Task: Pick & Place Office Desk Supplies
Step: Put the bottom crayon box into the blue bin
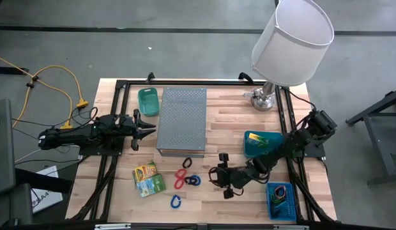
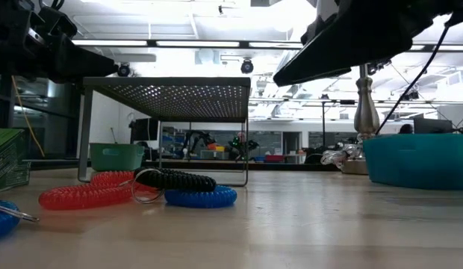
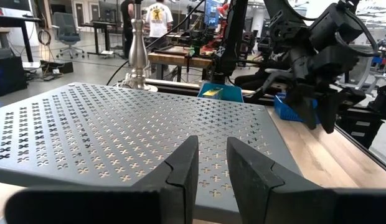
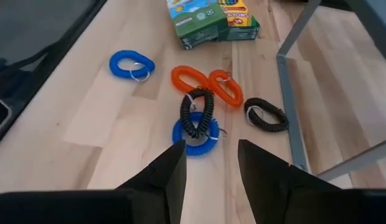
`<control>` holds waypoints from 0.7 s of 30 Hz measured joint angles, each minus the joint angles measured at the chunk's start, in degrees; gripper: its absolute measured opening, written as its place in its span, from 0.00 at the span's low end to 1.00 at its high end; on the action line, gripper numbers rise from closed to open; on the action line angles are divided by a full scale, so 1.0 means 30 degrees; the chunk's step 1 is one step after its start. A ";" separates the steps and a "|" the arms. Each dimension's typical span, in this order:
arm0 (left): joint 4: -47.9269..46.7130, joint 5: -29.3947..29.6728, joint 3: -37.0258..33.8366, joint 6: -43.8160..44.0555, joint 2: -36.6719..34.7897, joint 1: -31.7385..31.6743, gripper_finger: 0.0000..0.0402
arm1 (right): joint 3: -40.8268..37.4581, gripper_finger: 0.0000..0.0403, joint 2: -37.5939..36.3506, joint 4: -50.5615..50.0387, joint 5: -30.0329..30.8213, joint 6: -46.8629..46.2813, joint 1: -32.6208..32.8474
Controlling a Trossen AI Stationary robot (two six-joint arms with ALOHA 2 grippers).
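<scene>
Right gripper (image 4: 208,165) hovers to the right of the cluster of coil wrist bands just in front of the grey perforated riser (image 1: 181,120), fingers parted, nothing between them. Nearest to it: a black coil band (image 4: 198,112) lying across a blue coil band (image 4: 194,137). Beside those, two red-orange coils (image 4: 205,84) touching each other, and another black coil (image 4: 266,115) right by the riser's leg. A second blue coil (image 4: 131,65) sits apart, farther from the riser. Two crayon boxes (image 1: 147,179), green and yellow print, lie side by side near the riser's front-left corner.

Left gripper (image 3: 211,168) waits at the riser's left edge, fingers slightly apart, empty.

Handling guess: coils light, springy, soft; each carries a thin metal key ring. Pinch across one side of the loop, not the ring. The top black coil may drag the blue one along. Crayon boxes are light, stiff cardboard; grip across the narrow sides.
</scene>
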State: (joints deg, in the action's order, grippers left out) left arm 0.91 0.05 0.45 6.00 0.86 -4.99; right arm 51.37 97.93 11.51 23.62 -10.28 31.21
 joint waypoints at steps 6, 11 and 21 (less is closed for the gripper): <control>0.0000 -0.0001 0.0000 0.0003 0.0000 -0.0003 0.20 | 0.0000 0.33 0.0000 -0.0037 -0.0006 0.0000 -0.0203; 0.0000 -0.0005 0.0000 0.0000 0.0000 -0.0005 0.20 | 0.0000 0.33 0.0000 -0.0037 -0.0013 0.0000 -0.0191; 0.0020 -0.0005 0.0000 -0.0058 0.0029 0.0000 0.20 | 0.0000 0.33 0.0000 -0.0029 -0.0008 0.0000 -0.0198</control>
State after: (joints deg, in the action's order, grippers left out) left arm 0.97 0.03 0.45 5.82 0.95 -4.99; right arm 51.37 97.93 11.42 23.59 -10.28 30.61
